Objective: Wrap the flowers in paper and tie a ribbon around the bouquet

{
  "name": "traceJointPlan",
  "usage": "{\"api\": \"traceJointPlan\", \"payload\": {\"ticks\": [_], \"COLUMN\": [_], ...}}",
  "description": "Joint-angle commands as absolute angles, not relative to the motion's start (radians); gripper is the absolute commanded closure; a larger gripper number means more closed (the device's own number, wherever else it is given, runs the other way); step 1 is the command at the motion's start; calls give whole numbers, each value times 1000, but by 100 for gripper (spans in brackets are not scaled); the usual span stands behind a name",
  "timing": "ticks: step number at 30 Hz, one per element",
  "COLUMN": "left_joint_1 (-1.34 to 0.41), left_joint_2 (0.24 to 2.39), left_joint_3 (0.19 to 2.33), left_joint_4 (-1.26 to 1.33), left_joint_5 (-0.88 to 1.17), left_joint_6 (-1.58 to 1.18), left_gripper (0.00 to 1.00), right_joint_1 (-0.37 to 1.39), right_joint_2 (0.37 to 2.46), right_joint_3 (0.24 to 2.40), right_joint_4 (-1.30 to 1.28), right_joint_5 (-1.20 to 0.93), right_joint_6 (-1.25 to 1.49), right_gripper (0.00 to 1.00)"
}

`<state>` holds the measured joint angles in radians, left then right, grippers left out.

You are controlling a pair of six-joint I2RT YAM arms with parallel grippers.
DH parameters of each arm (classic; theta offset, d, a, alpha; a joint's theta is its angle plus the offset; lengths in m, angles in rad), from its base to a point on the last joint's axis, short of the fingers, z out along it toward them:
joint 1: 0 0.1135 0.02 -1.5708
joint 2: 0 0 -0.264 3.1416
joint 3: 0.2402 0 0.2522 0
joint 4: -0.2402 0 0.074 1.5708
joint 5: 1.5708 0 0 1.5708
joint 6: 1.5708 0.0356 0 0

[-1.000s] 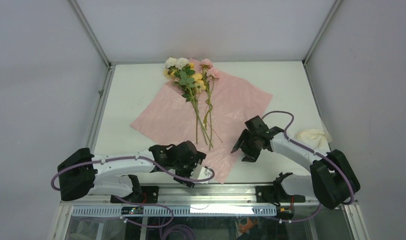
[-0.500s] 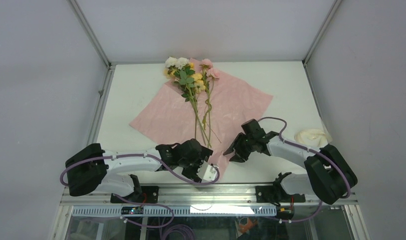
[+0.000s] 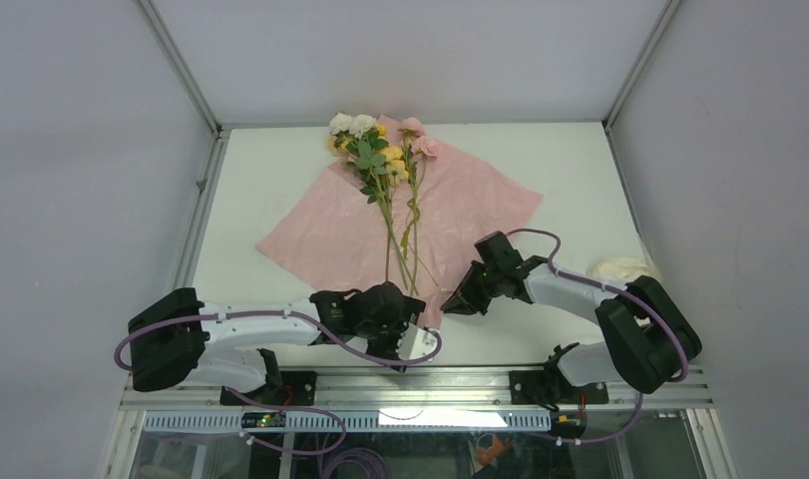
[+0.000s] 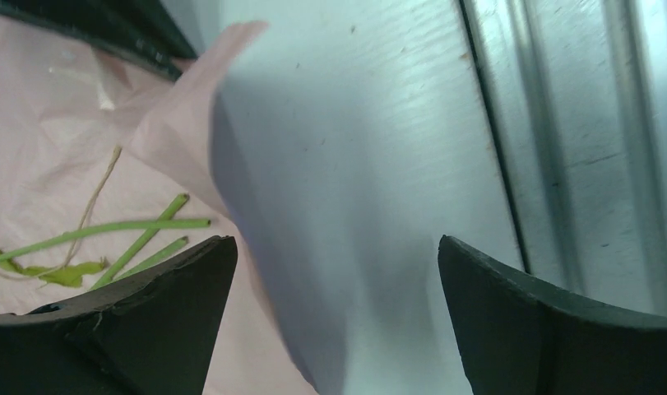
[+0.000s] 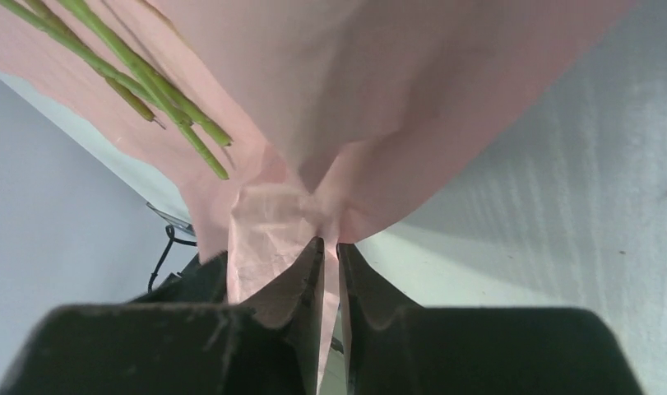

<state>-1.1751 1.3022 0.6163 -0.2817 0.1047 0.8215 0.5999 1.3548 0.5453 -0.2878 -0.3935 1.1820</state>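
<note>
The paper point(image 3: 460, 205) lies flat on the white table with its pale pink face up. On it rest the flowers point(image 3: 378, 150), blooms at the far end and stems point(image 5: 149, 82) pointing toward me. No wrapped bouquet is in view. My right gripper point(image 3: 453, 302) is shut on the paper's near corner point(image 5: 272, 206), which bunches up just ahead of the jaws point(image 5: 330, 247). My left gripper point(image 3: 400, 324) hovers open just left of that corner, over bare table, with the paper's edge point(image 4: 182, 140) and stem ends point(image 4: 141, 230) just beyond it. The cream ribbon point(image 3: 624, 269) lies heaped at the table's right edge.
A metal rail point(image 4: 560, 123) runs along the table's near edge, right beside the left gripper. White enclosure walls and frame posts point(image 3: 181, 70) stand on the table's other sides. Purple cables point(image 3: 540, 238) loop from both arms.
The right gripper has slid left to the paper's near corner and closed on it. The left gripper has shifted right toward that corner and stayed open.
</note>
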Motion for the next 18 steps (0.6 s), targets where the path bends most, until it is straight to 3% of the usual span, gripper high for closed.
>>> {"api": "traceJointPlan", "payload": {"ticks": [1,3,5,7,10,18], "left_joint_1": [-1221,-1221,-1218,-1215,-1207,-1066], "left_joint_2": [1279,1311,1307,1292,1294,1255], "left_joint_3": [682,691,679,668,671,761], "left_joint_4": [-254,-200,-155,-122,-117,-309], "left_joint_5": [146,42,-25,-68,-113,95], "left_joint_6": [658,596,578,564,534,305], "left_gripper": [1,6,31,67,99,100], "right_joint_1": [605,604,603,601,589,405], "right_joint_2": [1368,1365,1354,1339,1315,1346], "right_joint_3": [605,609,611,625,693,1130], "right_joint_4": [-252,-267,-282,-320,-450,-1098], "right_joint_5": [-421,-419,-421,-429,-431,-490], "right_joint_6": [1164,1159,1153,1121,1013,481], "right_gripper": [85,86,85,84,80,55]}}
